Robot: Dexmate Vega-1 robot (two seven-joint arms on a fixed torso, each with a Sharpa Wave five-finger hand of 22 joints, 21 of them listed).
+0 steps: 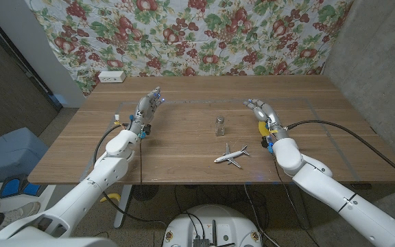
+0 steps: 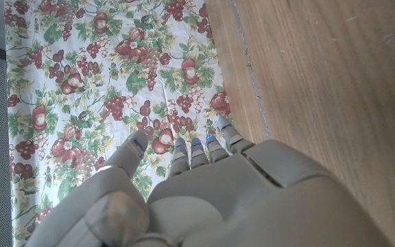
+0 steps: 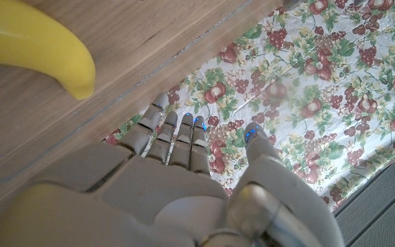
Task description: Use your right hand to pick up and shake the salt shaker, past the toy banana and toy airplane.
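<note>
A small clear salt shaker [image 1: 220, 125] with a pale cap is seen standing upright near the middle of the wooden tabletop [image 1: 184, 147]. A white toy airplane [image 1: 231, 156] lies just in front of it, toward the robot. A yellow toy banana [image 1: 264, 130] is glimpsed beside the right hand [image 1: 262, 112], which is held to the shaker's right and apart from it, fingers spread and nothing gripped. The left hand [image 1: 145, 110] is raised well to the left, fingers extended and apart, also holding nothing.

The shaker is judged to be light, rigid and smooth, probably glass or hard plastic, so it may slip or tip if nudged. A grip around the middle of its body, thumb opposite the fingers, would be advised, firm enough for shaking.

The shaker and airplane are shown from the head camera. From the right wrist camera, the banana's curved end [image 3: 40, 51] is shown close against the tabletop, past the hand's straightened fingers [image 3: 184, 140], with a fruit-patterned cloth [image 3: 307, 89] beyond. From the left wrist camera, that hand's fingers [image 2: 197, 151], bare wood and the same cloth are shown.
</note>
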